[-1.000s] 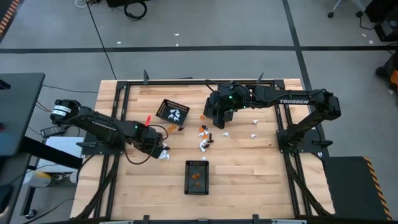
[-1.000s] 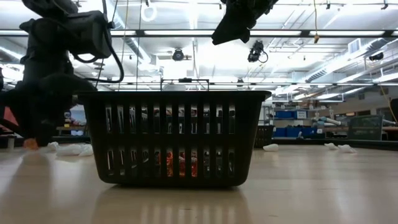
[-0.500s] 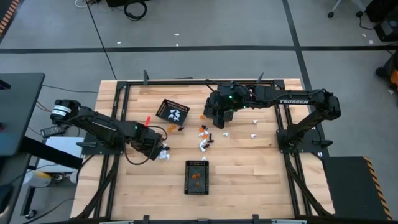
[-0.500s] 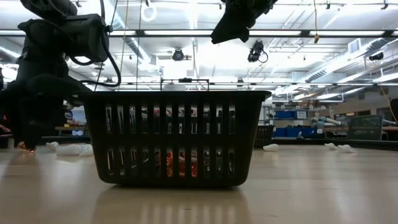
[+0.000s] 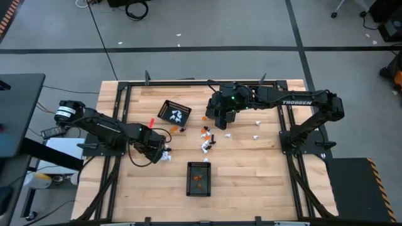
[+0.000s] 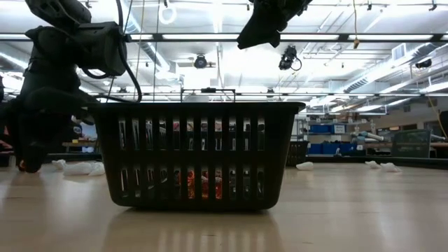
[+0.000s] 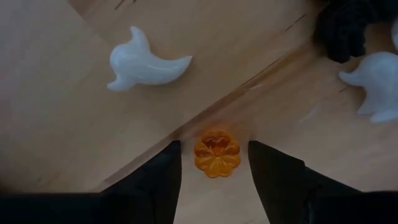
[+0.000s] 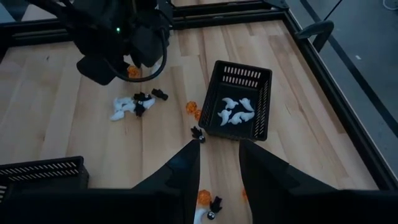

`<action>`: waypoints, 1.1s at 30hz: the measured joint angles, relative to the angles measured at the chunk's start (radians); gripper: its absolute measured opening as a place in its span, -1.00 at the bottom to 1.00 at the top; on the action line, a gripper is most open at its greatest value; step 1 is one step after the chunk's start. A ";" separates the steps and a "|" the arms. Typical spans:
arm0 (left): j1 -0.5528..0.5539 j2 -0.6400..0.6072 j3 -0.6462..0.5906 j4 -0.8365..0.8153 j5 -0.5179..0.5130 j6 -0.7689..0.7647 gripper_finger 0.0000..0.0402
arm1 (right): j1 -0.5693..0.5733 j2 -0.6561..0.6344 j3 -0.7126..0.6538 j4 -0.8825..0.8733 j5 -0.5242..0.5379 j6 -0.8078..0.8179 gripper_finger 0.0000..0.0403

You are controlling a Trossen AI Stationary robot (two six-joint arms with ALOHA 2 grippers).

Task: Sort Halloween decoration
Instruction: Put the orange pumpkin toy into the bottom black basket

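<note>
The left claw (image 7: 214, 180) stands low over the table (image 5: 251, 169) near its left edge, fingers spread wide with a small orange pumpkin trinket (image 7: 216, 152) lying on the wood between them; nothing is gripped yet, and the straddling position suggests a pick-up is being lined up. Two white ghost trinkets (image 7: 144, 62) lie beside it, apart from the pumpkin, and a black piece (image 7: 348, 28) sits just beyond. The right claw (image 8: 217, 165) hangs above the far middle of the table, fingers partly apart and holding nothing visible; it appears to be waiting. Sorting looks partly done: the basket (image 5: 174, 112) toward the far left holds white ghosts, and the basket (image 5: 198, 178) near the front edge holds orange pieces. Loose trinkets (image 5: 207, 141) in orange, white and black remain scattered around the table's middle, with a few white ones (image 5: 256, 136) toward the right side. The surface is pale wood planking inside a black metal frame (image 5: 188, 83). The room beyond is a workshop with a grey floor (image 5: 220, 31), strip lights overhead and shelving with blue bins in the distance.
</note>
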 joint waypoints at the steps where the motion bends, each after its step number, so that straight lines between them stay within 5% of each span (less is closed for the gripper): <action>1: 0.000 0.000 0.000 0.000 0.000 0.000 -0.03 | 0.000 0.000 0.000 0.000 0.000 0.000 -0.42; 15: 0.000 0.002 -0.002 0.001 -0.005 0.016 -0.41 | 0.000 0.000 0.000 0.007 0.000 0.000 -0.42; 33: 0.014 -0.062 0.015 0.137 0.004 0.003 -0.43 | 0.000 0.000 0.000 0.002 0.005 0.003 -0.42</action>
